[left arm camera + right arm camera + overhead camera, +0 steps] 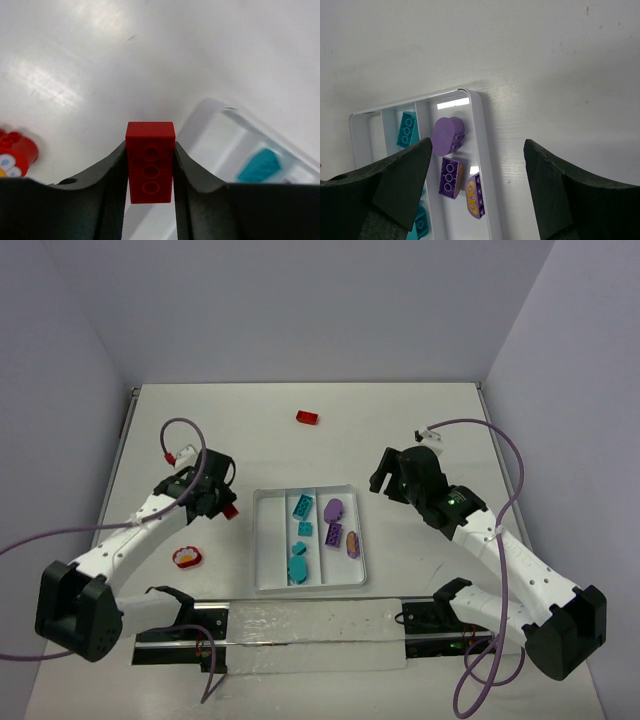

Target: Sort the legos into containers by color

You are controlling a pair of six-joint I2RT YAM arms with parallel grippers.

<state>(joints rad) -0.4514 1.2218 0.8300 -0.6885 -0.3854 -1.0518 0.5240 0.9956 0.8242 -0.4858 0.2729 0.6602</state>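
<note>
From above, the left jaws pinch a red brick (pixel 230 511) just beside the white tray's (pixel 270 540) left edge. Teal legos (pixel 300 535) lie in its middle compartment and purple ones (pixel 340 525) in the right; the left holds none. Another red brick (pixel 307 418) lies well apart on the bench (pixel 420 420).

The left wrist view shows the brick (pixel 150 162) clamped between both jaws, with the tray rim (pixel 215 107) ahead. I reckon this is the carrying step; next it must move over the left compartment and let go.

In the right wrist view, the right jaws are spread and hold nothing.

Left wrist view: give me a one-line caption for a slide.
Left end effector shut on a red lego, close to a corner of the white tray that holds a teal lego.
</note>
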